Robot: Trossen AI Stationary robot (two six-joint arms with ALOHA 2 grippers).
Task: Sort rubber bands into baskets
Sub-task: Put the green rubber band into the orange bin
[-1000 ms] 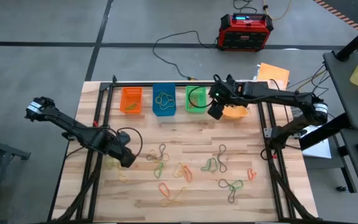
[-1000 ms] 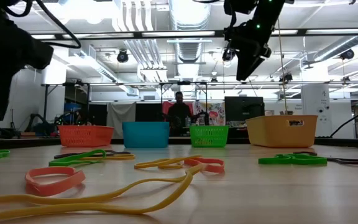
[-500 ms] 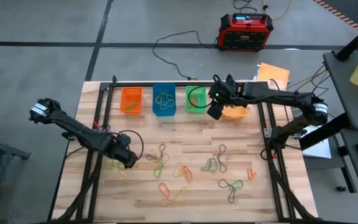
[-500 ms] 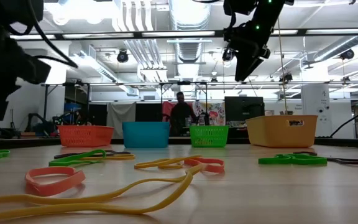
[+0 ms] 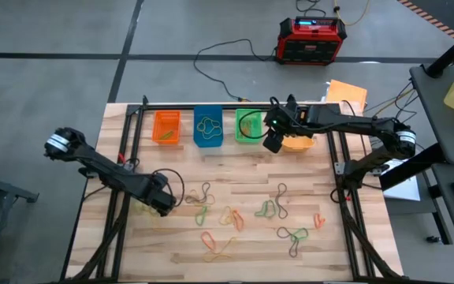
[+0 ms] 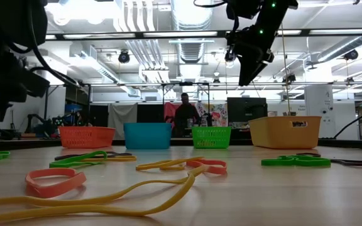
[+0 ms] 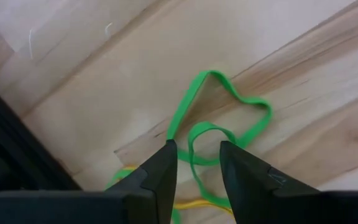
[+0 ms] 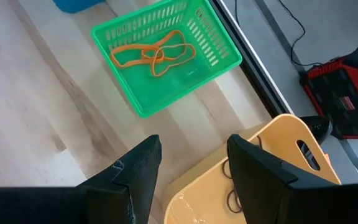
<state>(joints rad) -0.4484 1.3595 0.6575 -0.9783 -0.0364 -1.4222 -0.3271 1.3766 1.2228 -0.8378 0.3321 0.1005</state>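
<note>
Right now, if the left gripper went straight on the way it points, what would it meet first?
Most likely the green rubber band on the table; the left gripper has open fingers straddling its loop.

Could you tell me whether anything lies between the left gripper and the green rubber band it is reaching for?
Nothing visible does. The left gripper has its open fingers astride a loop of the green rubber band on the bare table; only a yellow band lies beneath.

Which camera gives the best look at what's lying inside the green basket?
The right wrist view: it looks down into the green basket and shows an orange rubber band tangled on its floor. The high view shows the basket small, contents hard to read. The low view shows only its side wall. The left wrist view misses it.
</note>
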